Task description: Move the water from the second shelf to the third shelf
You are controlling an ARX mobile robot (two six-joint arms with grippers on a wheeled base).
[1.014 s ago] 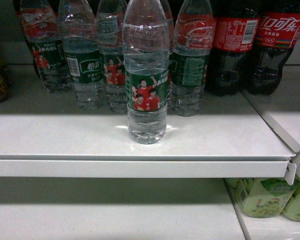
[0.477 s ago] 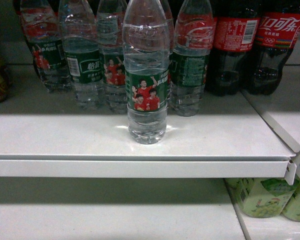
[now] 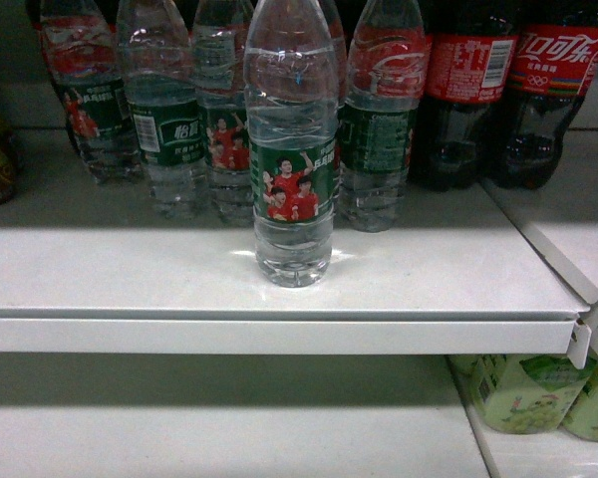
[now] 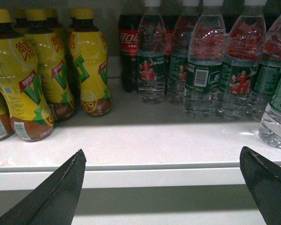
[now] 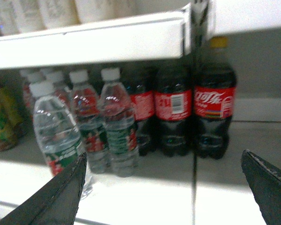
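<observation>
Here, water (image 3: 293, 149) upright alone near shelf (image 3: 279, 334) front edge, other bottles (image 3: 179, 119) behind, both grippers' jaws wide open, empty.

The white shelf (image 3: 429, 279) carries one water bottle (image 3: 293, 159) upright near its front edge. Behind that bottle stands a row of matching water bottles (image 3: 169, 119); right of it, dark cola bottles (image 3: 523, 90); far left, yellow tea bottles (image 4: 47, 70).

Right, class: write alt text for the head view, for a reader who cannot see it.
One water bottle with a green label stands upright, alone, near the front of a white shelf. Behind it runs a row of similar water bottles, with dark cola bottles to their right; no claw is visible.
</observation>
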